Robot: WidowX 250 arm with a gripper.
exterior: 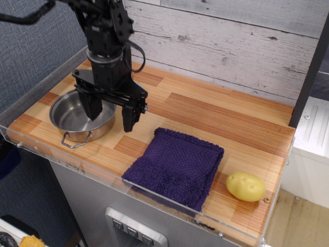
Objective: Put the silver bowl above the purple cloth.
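Straddling the bowl's (82,114) right rim, the claw (109,112) hangs spread wide, gripping nothing. Risk: thin shiny rim slips on closing, or the bowl tips before reaching the cloth (176,165).

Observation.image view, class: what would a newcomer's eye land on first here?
First, the black end effector, jaws spread wide astride the right rim of the silver bowl at the left of the wooden counter, one finger inside and one outside. Next, the purple cloth near the front edge at centre, and the yellow potato to its right.
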